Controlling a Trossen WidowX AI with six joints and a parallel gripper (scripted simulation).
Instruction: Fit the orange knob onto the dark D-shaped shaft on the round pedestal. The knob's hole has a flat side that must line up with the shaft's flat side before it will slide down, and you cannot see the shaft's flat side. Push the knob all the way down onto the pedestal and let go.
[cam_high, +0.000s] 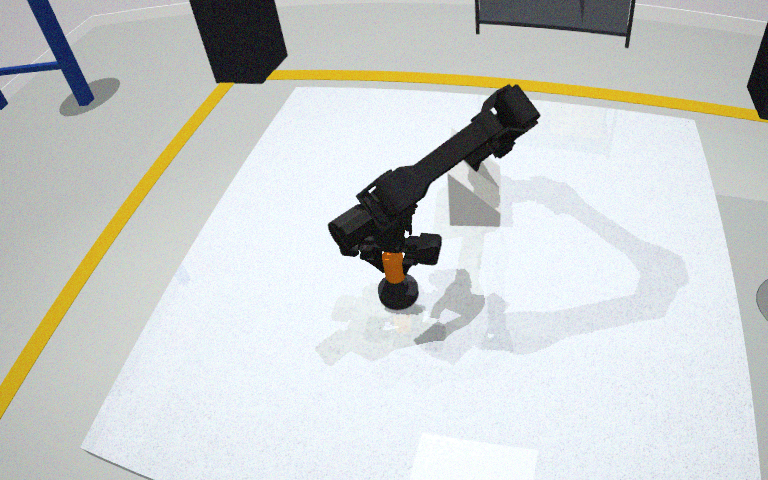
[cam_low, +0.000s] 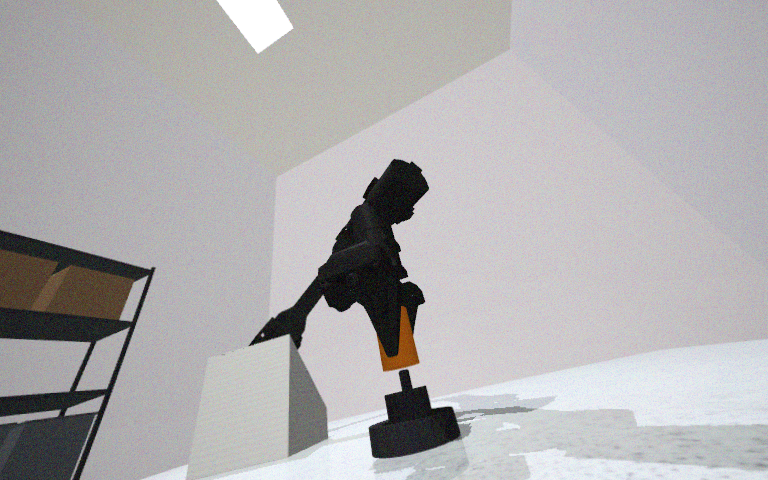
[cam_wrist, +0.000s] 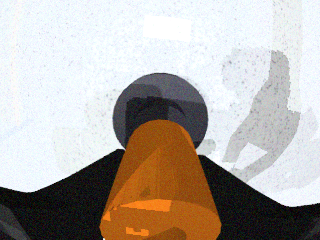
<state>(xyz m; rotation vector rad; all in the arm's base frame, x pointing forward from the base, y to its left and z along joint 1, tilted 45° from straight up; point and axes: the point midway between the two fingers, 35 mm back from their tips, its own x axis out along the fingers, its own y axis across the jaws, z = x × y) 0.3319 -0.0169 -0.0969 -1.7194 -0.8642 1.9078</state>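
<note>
The orange knob (cam_high: 393, 270) (cam_low: 408, 352) (cam_wrist: 160, 172) is upright between the fingers of my gripper (cam_high: 393, 263) (cam_low: 399, 342) (cam_wrist: 160, 159), which is shut on it. The round dark pedestal (cam_high: 398, 301) (cam_low: 413, 436) (cam_wrist: 160, 84) stands below, with a narrower raised block in its middle. The dark shaft (cam_low: 404, 381) rises from that block. In the exterior view its tip shows just under the knob's lower rim, with a very thin gap. The knob is not around the visible shaft. The shaft's flat side and the knob's hole are hidden.
A pale block with a sloped side (cam_high: 474, 206) (cam_low: 243, 404) stands behind the pedestal, near the arm's base. The arm reaches over from the back. Shadows of the arm fall across the white surface. A shelf rack (cam_low: 116, 356) stands in the background.
</note>
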